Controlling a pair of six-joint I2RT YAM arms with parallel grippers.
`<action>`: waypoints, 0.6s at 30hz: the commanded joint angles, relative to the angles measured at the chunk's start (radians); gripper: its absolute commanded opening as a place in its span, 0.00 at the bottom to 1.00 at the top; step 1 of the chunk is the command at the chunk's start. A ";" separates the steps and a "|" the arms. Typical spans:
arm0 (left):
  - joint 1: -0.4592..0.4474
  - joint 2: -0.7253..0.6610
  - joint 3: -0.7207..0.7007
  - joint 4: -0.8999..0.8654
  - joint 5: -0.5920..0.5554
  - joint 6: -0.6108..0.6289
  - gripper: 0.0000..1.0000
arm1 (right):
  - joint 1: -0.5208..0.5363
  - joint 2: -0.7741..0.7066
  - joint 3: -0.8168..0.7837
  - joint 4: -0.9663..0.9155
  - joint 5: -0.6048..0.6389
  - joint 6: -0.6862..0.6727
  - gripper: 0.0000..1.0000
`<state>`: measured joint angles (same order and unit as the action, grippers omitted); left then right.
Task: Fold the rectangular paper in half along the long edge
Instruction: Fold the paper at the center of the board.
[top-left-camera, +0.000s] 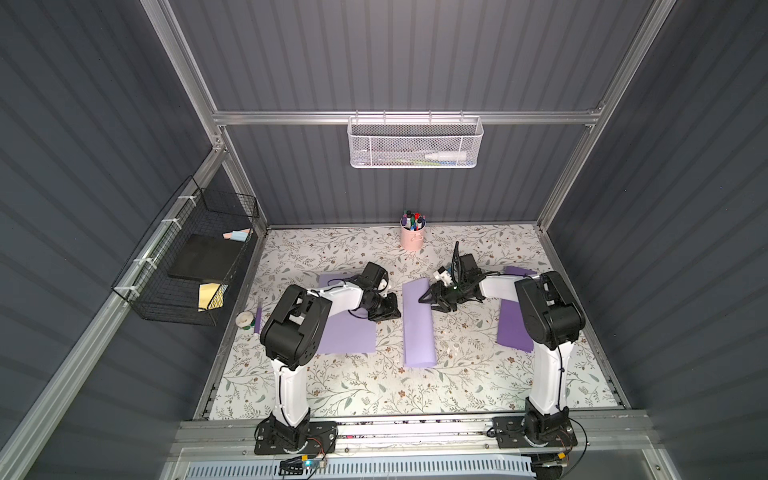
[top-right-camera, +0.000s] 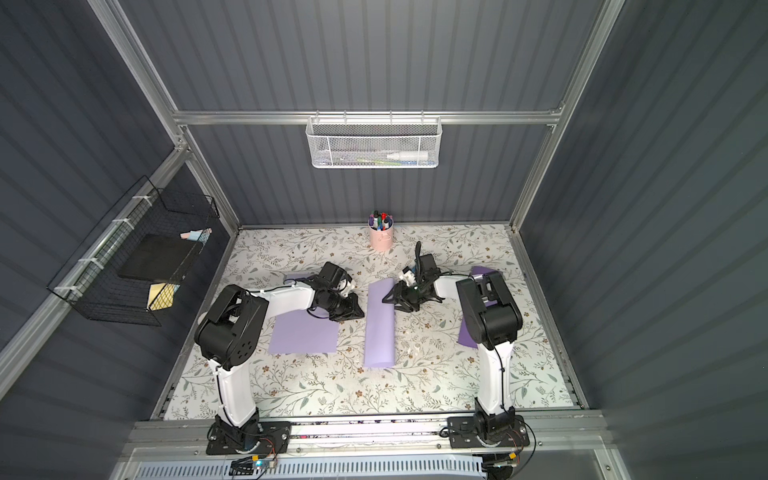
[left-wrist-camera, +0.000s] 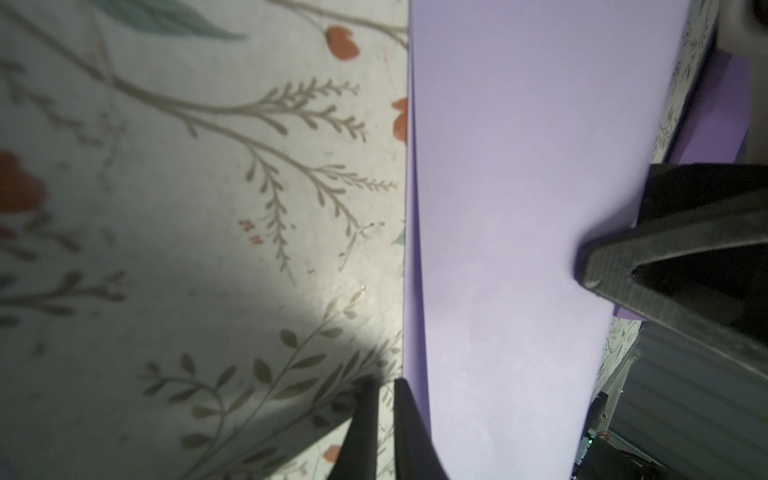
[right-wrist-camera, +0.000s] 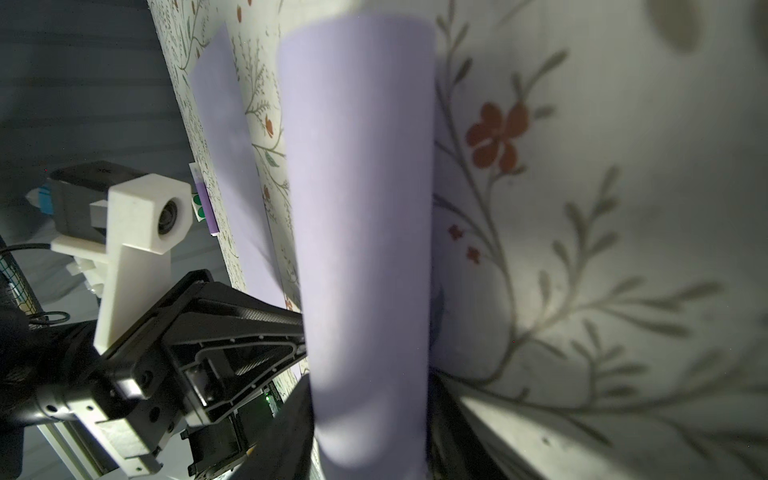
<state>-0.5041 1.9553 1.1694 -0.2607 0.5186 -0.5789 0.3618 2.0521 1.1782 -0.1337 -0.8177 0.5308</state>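
Floral-patterned bench (top-left-camera: 374, 386) in a grey-walled cell: the loosely folded lilac paper (top-left-camera: 419, 328) lies at centre, its long side running toward the back wall, between my two tools. My left tool (left-wrist-camera: 384, 399) is clenched, nothing visible between its tips, just beside the paper's open edges. My right tool (top-left-camera: 428, 303) reaches in from the fold side, one fingertip (left-wrist-camera: 606, 266) resting on the top layer. Whether it grips the sheet I cannot tell, since the bulging paper hides the jaws in the right wrist view.

A pink cup (top-left-camera: 410, 243) at the back holds markers (top-left-camera: 412, 219). A white mesh basket (top-left-camera: 374, 145) on the back wall holds a white bottle (top-left-camera: 446, 156) and blurred green items. A black wire basket (top-left-camera: 232, 203) on the side wall holds a dark slab (top-left-camera: 203, 257), pastel slips (top-left-camera: 237, 235) and a yellow sheet (top-left-camera: 209, 293). My arms cover parts of a flat lilac sheet (top-left-camera: 349, 332) and a darker purple sheet (top-left-camera: 515, 328).
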 joint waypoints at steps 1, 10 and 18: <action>-0.008 0.012 -0.007 -0.024 -0.003 0.003 0.13 | 0.005 0.037 -0.001 -0.038 0.054 -0.002 0.43; -0.007 0.005 -0.005 -0.029 -0.005 0.005 0.13 | 0.006 0.036 -0.011 -0.026 0.075 0.015 0.42; -0.008 0.001 -0.004 -0.026 -0.003 0.002 0.13 | 0.018 0.037 -0.011 -0.030 0.111 0.026 0.42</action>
<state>-0.5041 1.9553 1.1694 -0.2611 0.5186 -0.5789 0.3691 2.0521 1.1782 -0.1238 -0.7921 0.5526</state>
